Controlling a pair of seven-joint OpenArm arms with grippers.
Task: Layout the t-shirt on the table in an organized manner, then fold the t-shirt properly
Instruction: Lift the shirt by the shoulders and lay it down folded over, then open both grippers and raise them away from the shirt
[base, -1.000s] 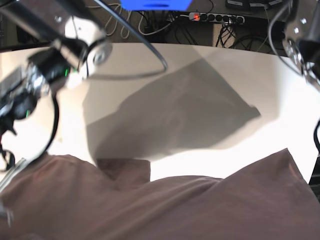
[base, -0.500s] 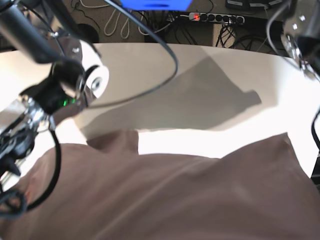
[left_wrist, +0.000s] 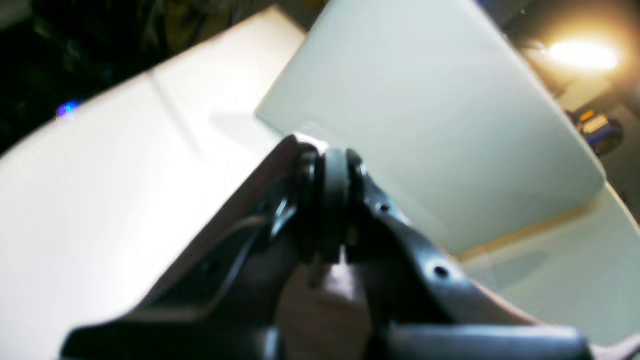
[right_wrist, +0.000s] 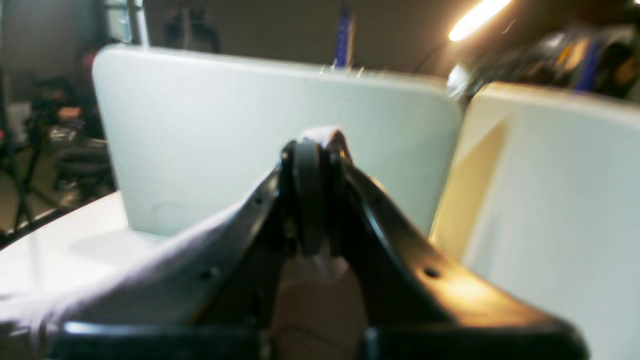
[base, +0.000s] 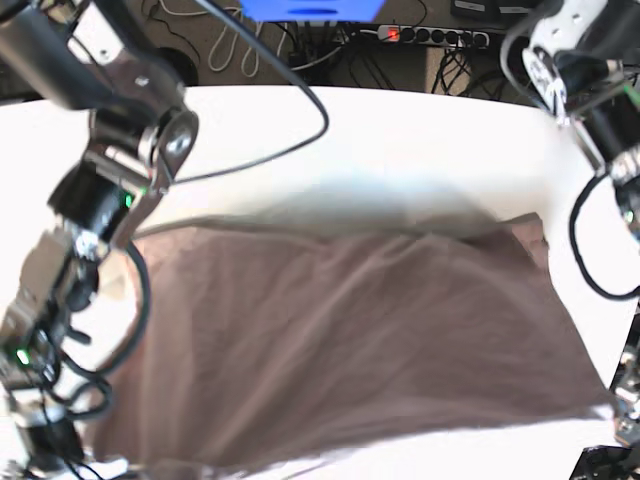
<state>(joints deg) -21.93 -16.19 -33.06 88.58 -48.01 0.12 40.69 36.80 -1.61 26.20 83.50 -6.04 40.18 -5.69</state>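
T-shirt soft, wrinkled, broad over smooth white table, both pincers pinching cloth

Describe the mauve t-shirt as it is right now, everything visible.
The dusty mauve, soft cotton t-shirt is spread wide over the white table, its cloth rippled with diagonal creases and blurred. No collar or sleeves can be made out. The right gripper and left gripper are each shut on a pinch of its fabric, at the near corners.
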